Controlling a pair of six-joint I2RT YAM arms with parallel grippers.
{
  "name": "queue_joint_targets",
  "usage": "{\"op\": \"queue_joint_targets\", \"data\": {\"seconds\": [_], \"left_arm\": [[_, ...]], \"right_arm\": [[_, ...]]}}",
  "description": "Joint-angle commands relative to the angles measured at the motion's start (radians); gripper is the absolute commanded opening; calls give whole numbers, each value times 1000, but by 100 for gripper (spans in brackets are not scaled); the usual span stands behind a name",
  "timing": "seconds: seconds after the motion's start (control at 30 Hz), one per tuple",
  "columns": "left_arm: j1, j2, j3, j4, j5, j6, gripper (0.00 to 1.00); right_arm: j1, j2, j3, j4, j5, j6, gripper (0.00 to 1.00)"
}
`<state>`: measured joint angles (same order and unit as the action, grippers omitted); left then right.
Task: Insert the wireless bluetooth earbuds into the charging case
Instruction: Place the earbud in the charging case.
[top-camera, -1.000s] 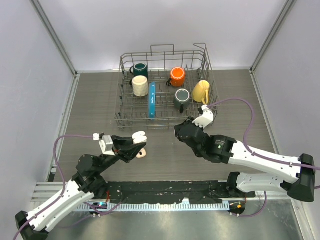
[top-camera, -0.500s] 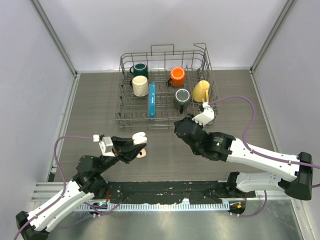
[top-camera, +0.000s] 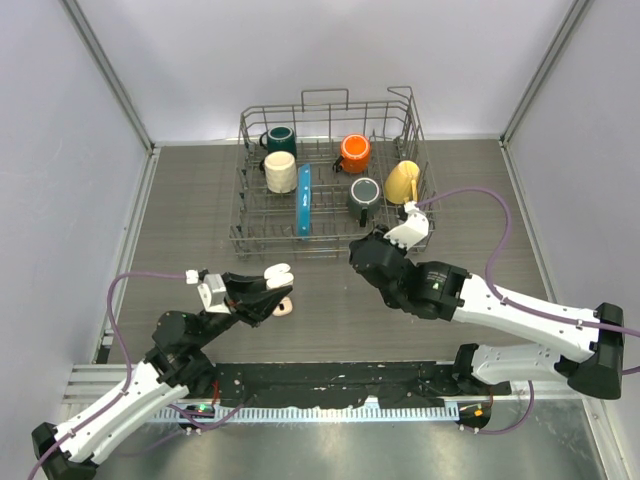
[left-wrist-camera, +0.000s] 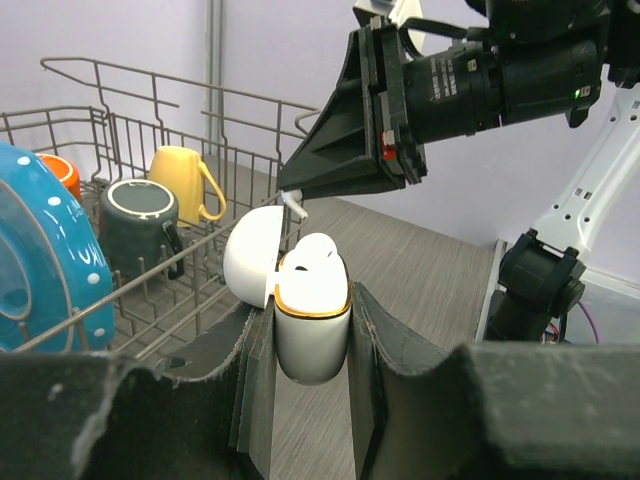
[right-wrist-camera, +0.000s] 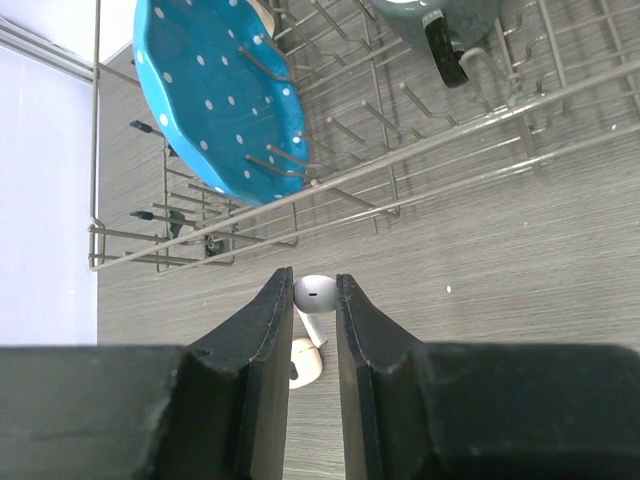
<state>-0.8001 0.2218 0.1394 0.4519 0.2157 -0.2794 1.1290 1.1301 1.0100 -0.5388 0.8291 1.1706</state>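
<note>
Charging case (left-wrist-camera: 311, 335) is clamped, lid open, in the left pincer (left-wrist-camera: 306, 312); a white earbud (right-wrist-camera: 315, 292), judged light and slick, is pinched at its bulb by the right pincer (right-wrist-camera: 310, 284).

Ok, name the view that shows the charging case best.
Left wrist view: the charging case fills the centre, lid open, an earbud seated inside, clamped by the left gripper. The top external view shows it only as a small white shape. The right wrist view shows no sure sign of it.
</note>
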Motion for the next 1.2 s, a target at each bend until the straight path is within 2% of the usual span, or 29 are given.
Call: {"op": "queue_joint_targets", "data": {"seconds": [0.0,0.6,0.9,1.17], "left_arm": [[1,-6,11,25,-25,26,0],[2,5,17,39,-78,8,0],[1,8,72,-48,-82,65,0],[2,48,66,-12,-91,26,0]], "right_arm": [[-1,4,81,-21,64,-25,1],[-2,-85,29,63,56,-83,1],[-2,-70,53,91,64,-169,1],[-3,-127,12,131,53,-184,1]]}}
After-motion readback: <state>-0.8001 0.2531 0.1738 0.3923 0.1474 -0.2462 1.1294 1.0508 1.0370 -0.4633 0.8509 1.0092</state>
